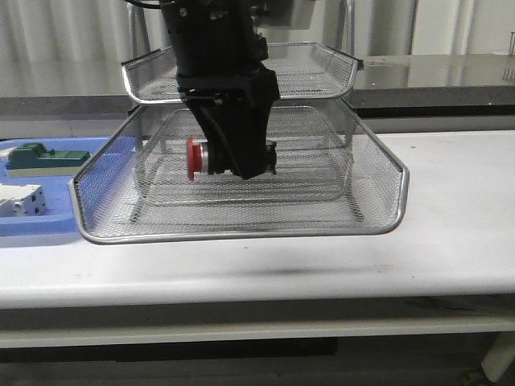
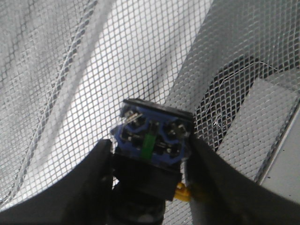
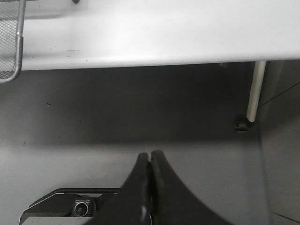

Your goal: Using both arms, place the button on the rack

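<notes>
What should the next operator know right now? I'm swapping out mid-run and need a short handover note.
Left gripper: shut on the button, held over the rack's lowest tier, red cap pointing left in the front view.
Right gripper: shut, empty, above table level, away from the rack.
Done: button picked up and carried to the rack.
Left: lower it onto the mesh, open the left gripper, withdraw the arm. Whether the button already touches the mesh cannot be told.
</notes>
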You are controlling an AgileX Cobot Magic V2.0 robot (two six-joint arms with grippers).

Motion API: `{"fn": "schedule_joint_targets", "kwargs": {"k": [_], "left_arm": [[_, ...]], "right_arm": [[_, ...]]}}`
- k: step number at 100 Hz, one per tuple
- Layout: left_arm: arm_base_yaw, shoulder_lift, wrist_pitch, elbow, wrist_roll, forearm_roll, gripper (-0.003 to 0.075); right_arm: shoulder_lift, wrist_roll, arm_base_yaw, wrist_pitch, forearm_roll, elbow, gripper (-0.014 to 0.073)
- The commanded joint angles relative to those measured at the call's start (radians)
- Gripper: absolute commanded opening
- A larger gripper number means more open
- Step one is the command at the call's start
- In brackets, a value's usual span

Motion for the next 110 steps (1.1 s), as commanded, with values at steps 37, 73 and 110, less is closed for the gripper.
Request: {"fn": "schedule_joint_targets", "kwargs": {"k": [37, 73, 110], "left_arm": [[-0.006, -0.054, -0.024, -0.026, 0.012, -0.017, 0.0562], [0.004, -0.105, 0.038, -0.051, 0.012, -0.016, 0.0561], [0.187, -0.298, 0.052, -0.031, -0.053, -0.033, 0.056]], "right_arm": [[0.002, -0.004, -0.003, -0.044, -0.018, -0.034, -0.0071], [0.002, -0.004, -0.003, -0.044, -0.018, -0.034, -0.0071], [0.002, -0.004, -0.003, -0.044, -0.018, -0.034, -0.0071]]}}
